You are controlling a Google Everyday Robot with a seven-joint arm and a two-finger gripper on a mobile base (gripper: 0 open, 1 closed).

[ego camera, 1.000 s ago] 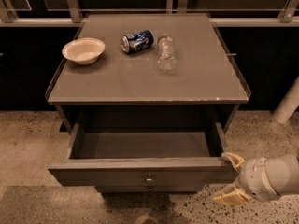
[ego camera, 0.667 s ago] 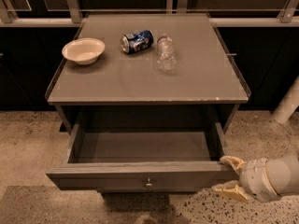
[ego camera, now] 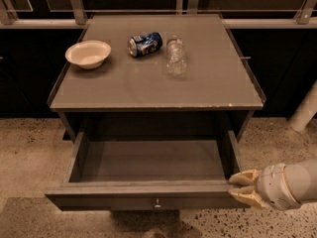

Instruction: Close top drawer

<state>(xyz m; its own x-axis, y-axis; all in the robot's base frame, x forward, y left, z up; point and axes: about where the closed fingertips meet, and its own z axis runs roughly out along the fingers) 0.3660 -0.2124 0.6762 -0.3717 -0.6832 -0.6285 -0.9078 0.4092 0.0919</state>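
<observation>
The top drawer of the grey cabinet stands pulled far out. Its shallow grey box is empty, and a small round metal knob sits at the centre of its flat front. My gripper comes in from the right at floor side, at the right end of the drawer front. Its two tan fingers are slightly apart, with the tips at the front's right corner. The lower drawers are hidden under the open one.
On the cabinet top lie a white bowl, a blue can on its side and a clear plastic bottle on its side. Speckled floor surrounds the cabinet. A white post stands at the right.
The drawer front sits slightly further out toward the camera than one second ago. My gripper has stayed at its right corner.
</observation>
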